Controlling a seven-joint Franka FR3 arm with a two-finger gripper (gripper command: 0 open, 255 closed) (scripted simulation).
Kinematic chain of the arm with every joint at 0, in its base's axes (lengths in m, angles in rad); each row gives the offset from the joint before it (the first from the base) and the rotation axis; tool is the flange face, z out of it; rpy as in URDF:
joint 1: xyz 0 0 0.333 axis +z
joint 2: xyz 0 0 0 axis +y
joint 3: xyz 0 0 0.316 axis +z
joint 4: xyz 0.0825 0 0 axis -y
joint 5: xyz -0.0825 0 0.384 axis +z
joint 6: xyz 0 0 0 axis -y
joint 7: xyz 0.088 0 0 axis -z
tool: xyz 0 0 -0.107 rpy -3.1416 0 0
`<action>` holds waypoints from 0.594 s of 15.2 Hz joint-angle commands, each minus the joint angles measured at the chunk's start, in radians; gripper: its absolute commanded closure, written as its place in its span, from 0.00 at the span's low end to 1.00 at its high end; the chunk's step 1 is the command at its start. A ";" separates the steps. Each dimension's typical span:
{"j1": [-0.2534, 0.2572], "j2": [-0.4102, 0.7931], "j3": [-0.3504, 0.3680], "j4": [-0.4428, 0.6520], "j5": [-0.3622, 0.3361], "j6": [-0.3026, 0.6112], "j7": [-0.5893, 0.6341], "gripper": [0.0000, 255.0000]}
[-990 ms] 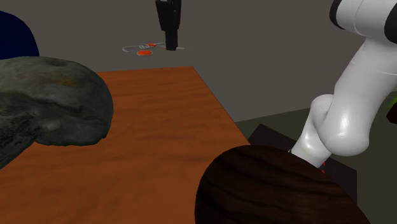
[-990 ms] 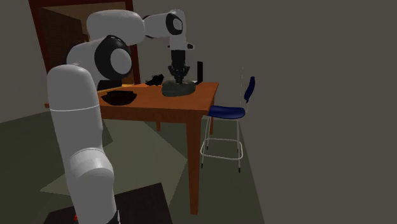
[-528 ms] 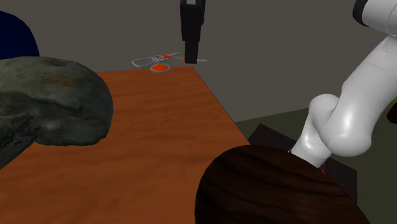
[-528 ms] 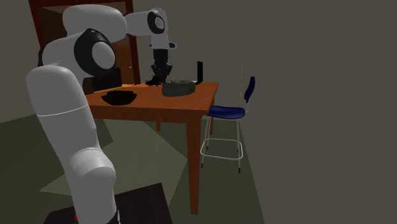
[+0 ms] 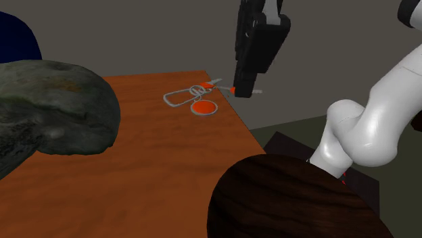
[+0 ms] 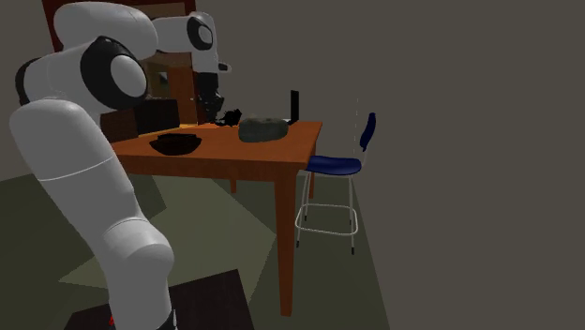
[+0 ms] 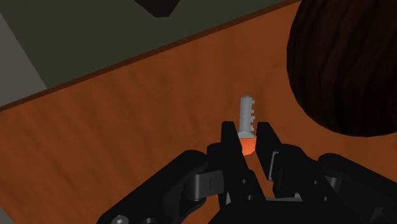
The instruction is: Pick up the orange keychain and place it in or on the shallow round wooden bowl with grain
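Moved since earlier: the gripper [image 5: 245, 90] has carried the orange keychain [image 5: 204, 108] closer to the dark wooden bowl [image 5: 297, 199]. In the shoulder view the keychain's rings and tag now show against the table's far corner rather than against the wall beyond it.
Claw: the black fingers [image 7: 226, 139] are pinched on the key's orange head, and its silver toothed blade sticks out past their tips.
Orange keychain: held by that one key. In the shoulder view its wire rings and round orange tag trail from the gripper on the side away from the bowl, showing against the far end of the table.
Keychain in the wrist view: the key [image 7: 247, 118] is over the bare tabletop, with the bowl [image 7: 347, 63] near and off to one side of it, not under it.
Dark wooden bowl: stands on the orange-brown wooden table [image 5: 162, 176] at the end nearest the stand, with visible grain and nothing seen in it.
Grey-green rock-like lump [image 5: 54, 108]: on the table, across the board from the bowl and well apart from it.
Blue chair [image 6: 337, 165]: on the floor past the table edge farthest from the bowl [image 6: 176, 143].
Arm [image 6: 94, 187]: white, arching over the bowl's end of the table.
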 commanded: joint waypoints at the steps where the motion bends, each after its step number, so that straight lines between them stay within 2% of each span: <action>1: 0.017 -0.017 0.026 -0.006 0.014 -0.006 0.046 1.00; 9: 0.077 -0.034 0.156 0.012 0.052 -0.017 0.243 1.00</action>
